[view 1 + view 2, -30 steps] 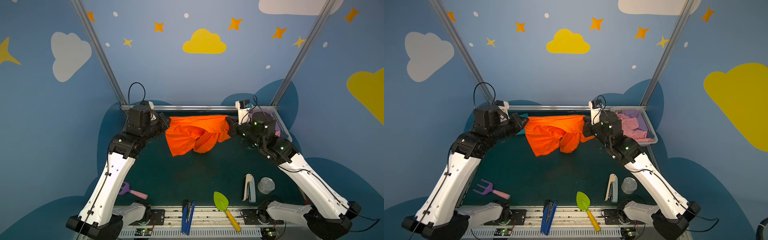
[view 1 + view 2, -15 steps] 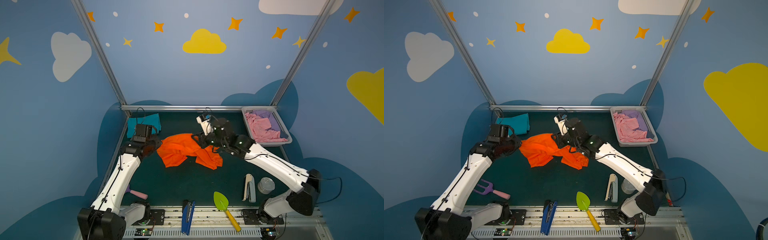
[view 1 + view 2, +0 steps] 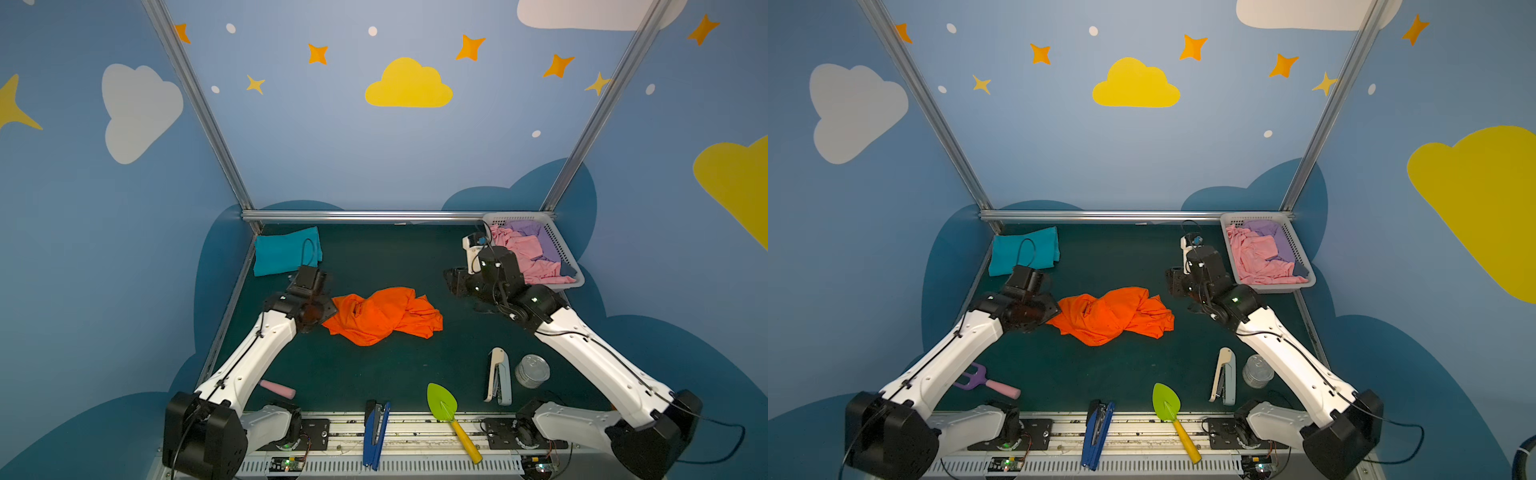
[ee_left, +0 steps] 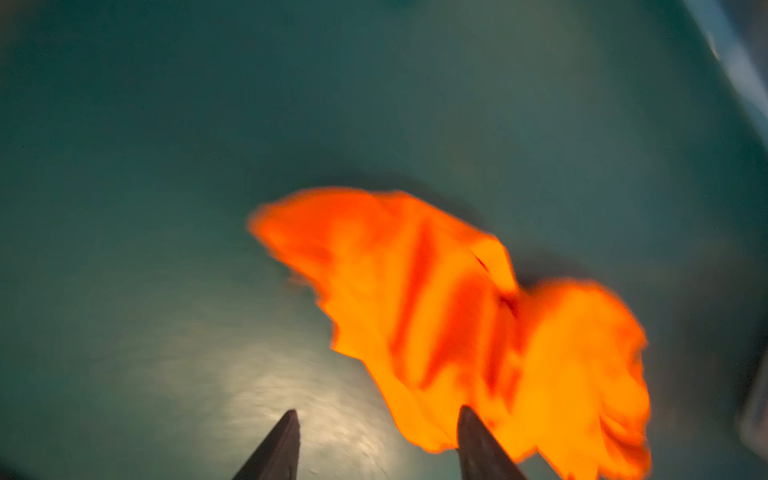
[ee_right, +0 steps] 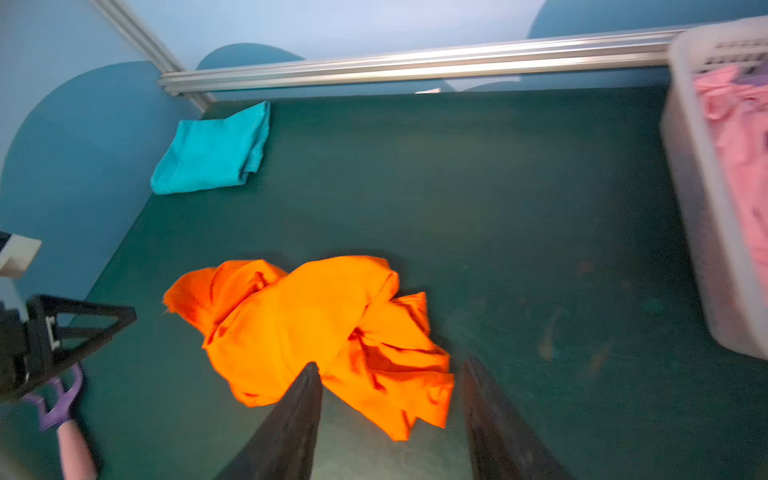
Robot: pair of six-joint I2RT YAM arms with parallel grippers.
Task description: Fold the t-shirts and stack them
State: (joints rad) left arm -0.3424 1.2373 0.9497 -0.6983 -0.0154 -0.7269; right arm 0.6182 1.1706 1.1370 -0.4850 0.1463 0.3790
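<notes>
I see the orange t-shirt [image 3: 382,316] crumpled in the middle of the table [image 3: 374,257] and the teal t-shirt [image 3: 286,249] folded in the far left corner. My left hand [image 4: 378,411], fingers apart and empty, sits at the orange one's left edge. My right hand [image 5: 390,363], also spread and empty, hangs off its right edge. There is open table in front and behind.

T-shirt [image 3: 382,316] between left hand [image 4: 377,413], right hand [image 5: 390,363]

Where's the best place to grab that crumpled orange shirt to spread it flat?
Likely its two outer ends. The orange shirt lies twisted and bunched in the middle, so a grip there would catch several layers. Its left corner lies flat beside the left gripper; the right flaps lie loose. Come in low from each side.
</notes>
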